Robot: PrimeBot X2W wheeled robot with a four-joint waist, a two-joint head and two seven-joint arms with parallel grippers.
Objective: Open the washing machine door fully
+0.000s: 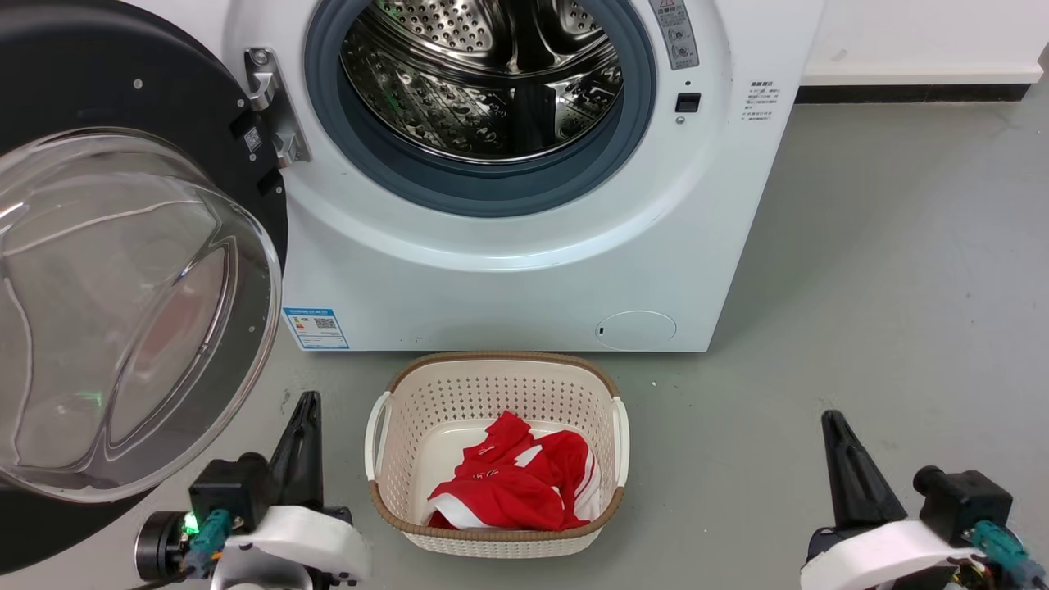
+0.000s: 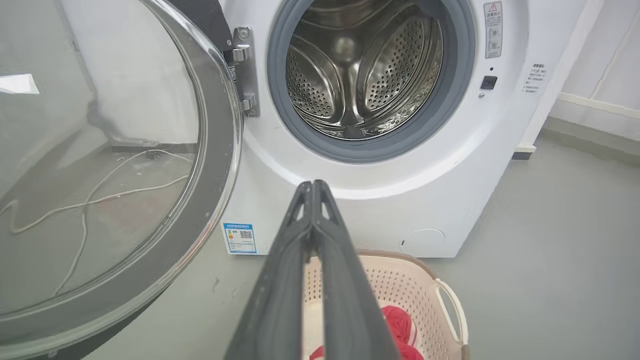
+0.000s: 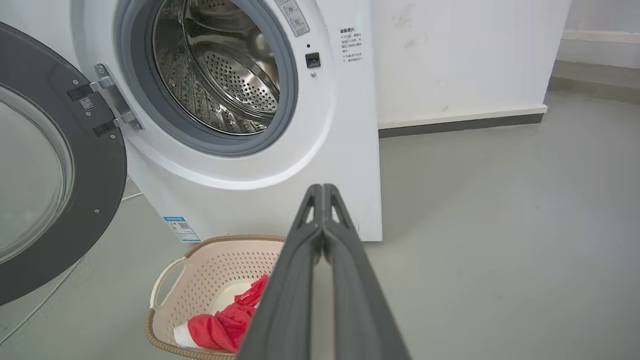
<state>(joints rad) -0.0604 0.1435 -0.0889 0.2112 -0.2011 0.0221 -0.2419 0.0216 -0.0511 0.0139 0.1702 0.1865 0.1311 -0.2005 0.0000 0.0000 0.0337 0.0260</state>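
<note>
The white washing machine (image 1: 508,279) faces me with its steel drum (image 1: 483,74) and grey gasket exposed. Its washing machine door (image 1: 123,303), black-rimmed with a clear bulging glass bowl, is swung wide out to the left on its metal hinge (image 1: 270,106); it also appears in the left wrist view (image 2: 110,165) and the right wrist view (image 3: 45,165). My left gripper (image 1: 308,401) sits low, just right of the door's lower rim, shut and holding nothing (image 2: 312,184). My right gripper (image 1: 832,418) is at the lower right over bare floor, shut and empty (image 3: 322,186).
A cream laundry basket (image 1: 492,369) with a brown rim stands on the floor in front of the machine, holding red and white clothing (image 1: 516,483). A white wall with a dark skirting (image 1: 910,92) runs to the right. A cable (image 2: 100,200) shows through the door glass.
</note>
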